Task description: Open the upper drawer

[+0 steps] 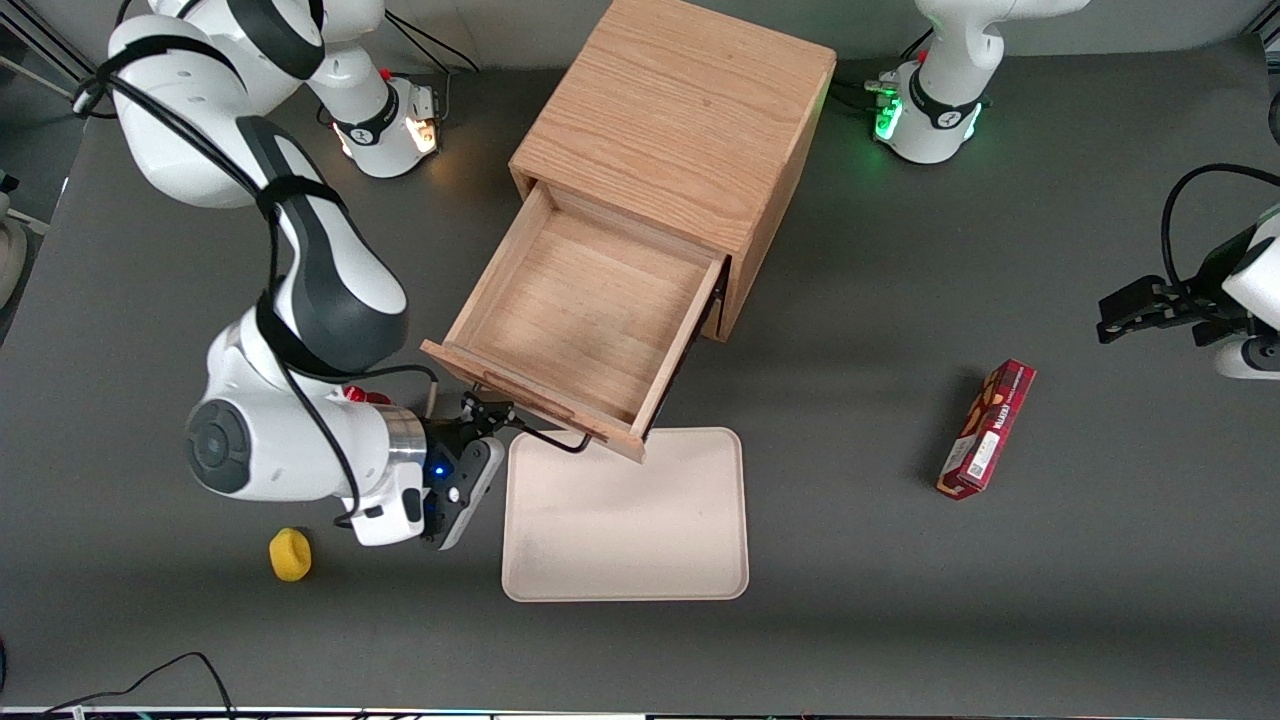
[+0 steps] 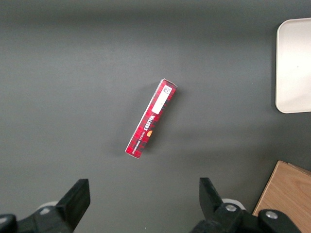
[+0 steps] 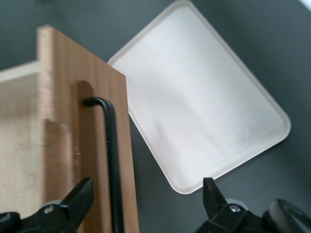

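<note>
Pulled well out of the wooden cabinet [image 1: 690,110] and hanging over the grey table [image 1: 1000,620]: the upper drawer [image 1: 590,310], light oak, showing a square, bare tray inside with plain board walls. Carrying a long black wire handle [image 3: 112,160] on its front panel, the wire bending at its end into a rounded recess cut in the wood. Running its sliding axis from the cabinet toward the front camera and slanting toward the working arm's end of the table; facing its front panel the same way, with the handle lying along that panel, crosswise to the slide.

Hovering just in front of that panel, at the handle's end nearest the working arm: the gripper [image 1: 487,412], fingers [image 3: 77,199] spread wide. Sitting between them in the wrist view, the handle wire, apart from both fingers as far as can be seen, so nothing being pinched.

Lying flat just beside the gripper, toward the parked arm's end and partly under the drawer's front corner: a cream rectangular tray [image 1: 625,515] with rounded corners. Resting nearer the front camera than the gripper, close to the wrist body: a small yellow object [image 1: 290,554]. Lying well apart from the gripper, toward the parked arm's end: a slim red box [image 1: 986,428], printed and labelled.
</note>
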Controlling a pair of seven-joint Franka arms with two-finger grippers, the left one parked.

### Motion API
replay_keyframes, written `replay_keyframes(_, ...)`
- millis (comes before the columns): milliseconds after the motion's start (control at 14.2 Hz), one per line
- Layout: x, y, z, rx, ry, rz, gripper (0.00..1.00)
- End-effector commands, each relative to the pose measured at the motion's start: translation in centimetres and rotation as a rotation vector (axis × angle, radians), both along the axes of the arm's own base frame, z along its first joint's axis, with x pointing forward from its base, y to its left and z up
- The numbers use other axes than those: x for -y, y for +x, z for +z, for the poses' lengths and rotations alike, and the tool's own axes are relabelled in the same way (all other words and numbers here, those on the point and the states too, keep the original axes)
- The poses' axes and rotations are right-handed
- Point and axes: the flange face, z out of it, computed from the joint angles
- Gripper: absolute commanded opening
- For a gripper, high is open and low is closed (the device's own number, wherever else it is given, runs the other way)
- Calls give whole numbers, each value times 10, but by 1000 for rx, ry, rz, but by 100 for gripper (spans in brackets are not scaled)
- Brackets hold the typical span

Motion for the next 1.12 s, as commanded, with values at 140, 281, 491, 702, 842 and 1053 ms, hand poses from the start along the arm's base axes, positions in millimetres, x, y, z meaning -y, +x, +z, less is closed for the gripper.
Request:
replay_keyframes(140,11,-49,140,58,-60,-115,100)
replay_keyframes(281,47,-70,193,10,-137,-423,100)
replay_keyframes(491,94,-94,229,-41,-227,-560,100)
replay_keyframes(702,168,-120,221,-223,-421,-651,100)
replay_keyframes(842,200,-144,197,-316,-498,-773,100)
replay_keyframes(1053,205,-199,168,-231,-500,-938,100)
